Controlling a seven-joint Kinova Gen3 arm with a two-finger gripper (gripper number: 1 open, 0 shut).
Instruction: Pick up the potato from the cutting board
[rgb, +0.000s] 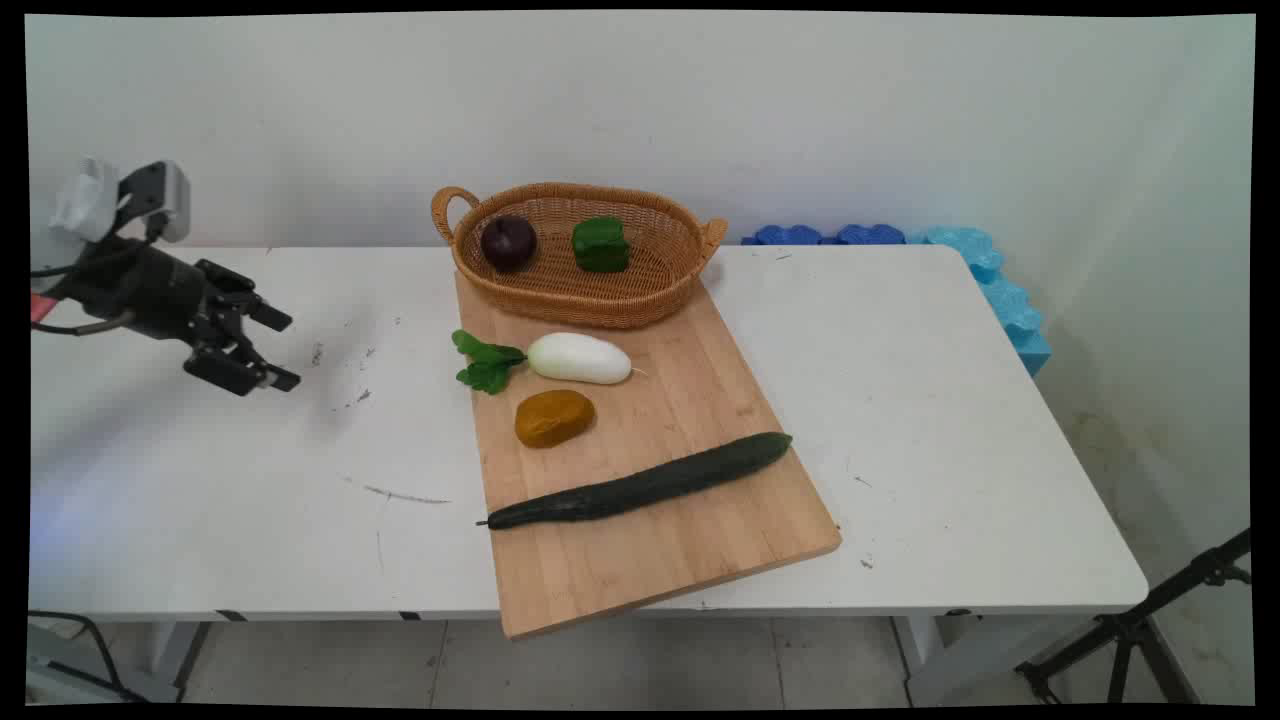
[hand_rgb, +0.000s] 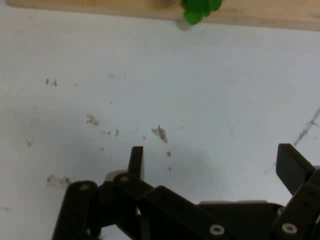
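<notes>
1. Pincer (rgb: 268, 348) hangs over the desk's (rgb: 950, 400) left side, fingers spread wide, gripping nothing; hand view shows bare scuffed desk between the fingers (hand_rgb: 136, 161).
2. Nearest item: white radish (rgb: 578, 358), green leaves toward the pincer, well apart from it, on the cutting board (rgb: 700, 540).
3. Brown potato-like lump (rgb: 554, 417) sits just in front of the radish.
4. Cucumber (rgb: 640, 486) lies diagonally across the board, nearer the front edge.
5. Wicker basket (rgb: 640, 300) rests on the board's far end, holding a dark purple fruit (rgb: 508, 242) and a green pepper (rgb: 600, 245), apart from each other.
6. Blue foam pieces (rgb: 990, 275) sit behind the desk's far right corner.
</notes>
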